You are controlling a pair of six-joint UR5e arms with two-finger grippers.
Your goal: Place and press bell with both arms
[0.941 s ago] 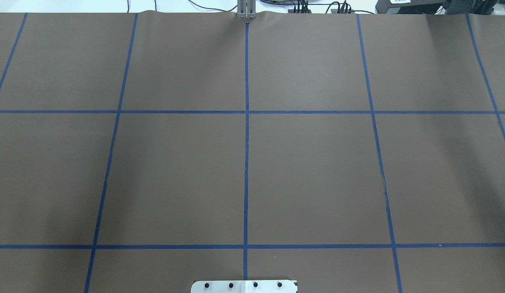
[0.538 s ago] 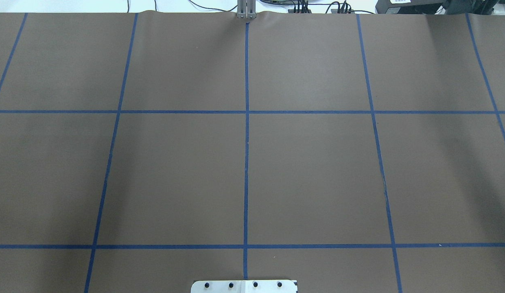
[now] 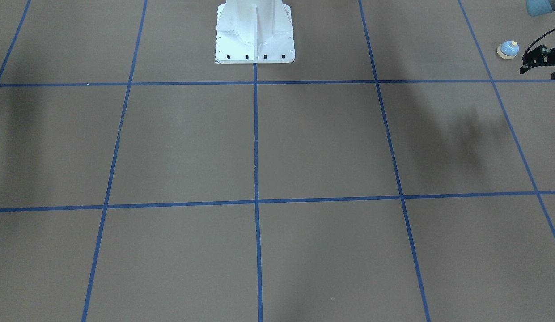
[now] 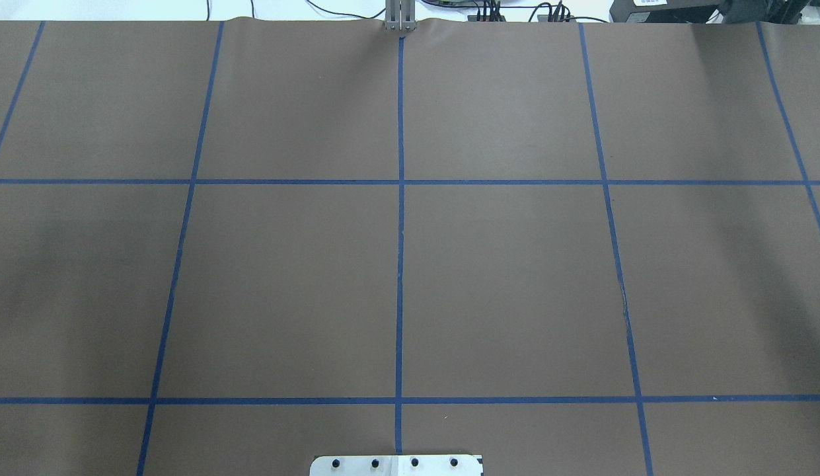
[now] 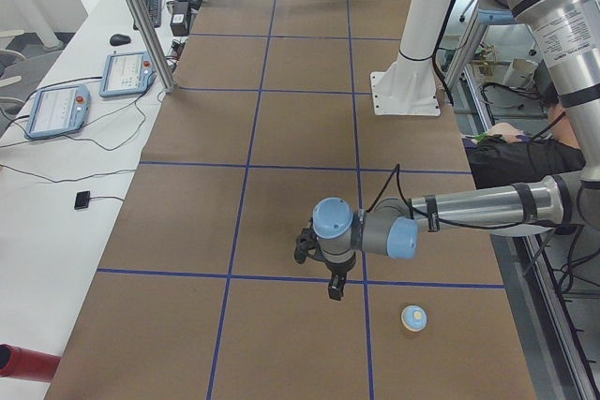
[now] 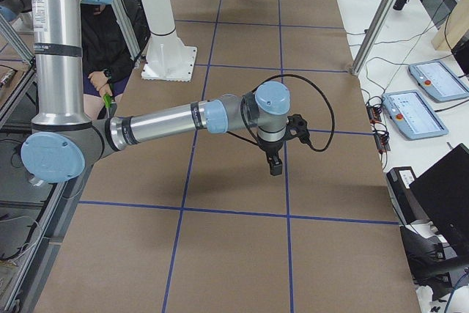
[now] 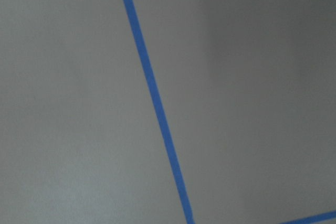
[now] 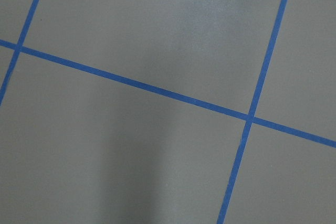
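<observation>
Barely begun, I judge: the small light-blue, cream-rimmed call bell rests free on the brown desk near the left claw, right claw well apart; both claws are wide open.

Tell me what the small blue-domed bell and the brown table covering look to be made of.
Small round bell, light-blue dome on cream base: probably painted metal or plastic, smooth, evenly coloured; too small to tell which. Brown table covering: looks like matte paper or thin sheet, no glare, wavy along its far edge.
</observation>
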